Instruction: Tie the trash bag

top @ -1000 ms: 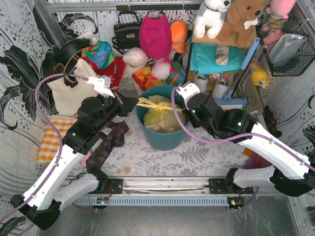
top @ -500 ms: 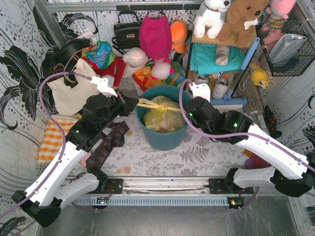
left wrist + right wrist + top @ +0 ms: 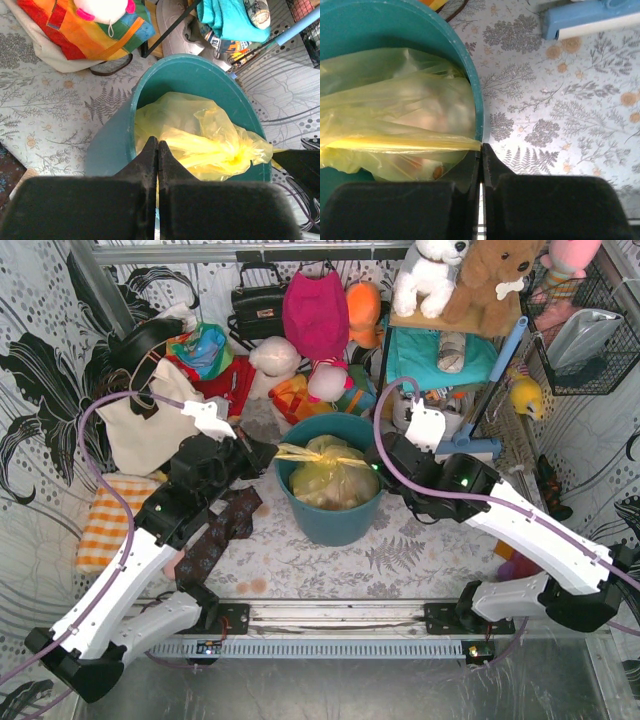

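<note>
1. Left gripper (image 3: 270, 453) is sitting at the bin's left rim with its jaws pressed together, pinching a twisted tail of the trash bag (image 3: 330, 480), likely to tension the tie.
2. The trash bag is sitting inside the teal bin (image 3: 325, 528), its gathered neck stretching as a strand across the top.
3. Right gripper (image 3: 380, 462) is sitting at the right rim, jaws pressed together, pinching the opposite tail, apparently so that opposed pulls can cinch the knot.

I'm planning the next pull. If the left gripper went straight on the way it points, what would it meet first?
Probably the trash bag, its gathered top: the left gripper, shut on a strand of it, points across the teal bin.
</note>
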Controlling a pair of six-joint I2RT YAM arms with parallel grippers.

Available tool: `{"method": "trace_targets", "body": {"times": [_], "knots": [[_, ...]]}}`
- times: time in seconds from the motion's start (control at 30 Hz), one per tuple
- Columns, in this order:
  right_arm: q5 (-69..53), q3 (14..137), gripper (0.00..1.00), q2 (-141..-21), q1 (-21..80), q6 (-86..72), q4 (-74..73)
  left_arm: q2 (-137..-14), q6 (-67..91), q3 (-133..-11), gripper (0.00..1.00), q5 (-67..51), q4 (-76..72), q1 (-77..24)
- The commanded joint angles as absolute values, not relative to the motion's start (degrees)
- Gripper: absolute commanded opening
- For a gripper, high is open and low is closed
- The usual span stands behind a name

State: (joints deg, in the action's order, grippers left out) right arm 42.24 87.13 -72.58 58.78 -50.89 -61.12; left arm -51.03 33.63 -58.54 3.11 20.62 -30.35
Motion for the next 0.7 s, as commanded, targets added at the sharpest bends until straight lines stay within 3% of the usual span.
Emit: {"method": "trace_targets", "body": {"times": [0.0,0.13,0.37,0.67], "knots": [[48.37,89.46,0.0,-73.76,57.83,-62.53,-73.43,-50.2,35.62,-59.96,0.0,11.46,21.91,-29.66],[50.84,94.4,0.0,-78.23,57.69,-70.68,-83.5,-50.85,38.47,-61.72,0.0,13.92,23.78,-29.66],[51.2,94.57,0.0,-78.9,57.67,-72.45,-83.8,-59.63,50.39,-73.77,0.0,24.19,41.49,-29.66],[51.77,94.38,0.0,-80.02,56.6,-73.04,-83.8,-61.37,51.5,-76.69,0.0,31.49,46.68,-29.75]]}}
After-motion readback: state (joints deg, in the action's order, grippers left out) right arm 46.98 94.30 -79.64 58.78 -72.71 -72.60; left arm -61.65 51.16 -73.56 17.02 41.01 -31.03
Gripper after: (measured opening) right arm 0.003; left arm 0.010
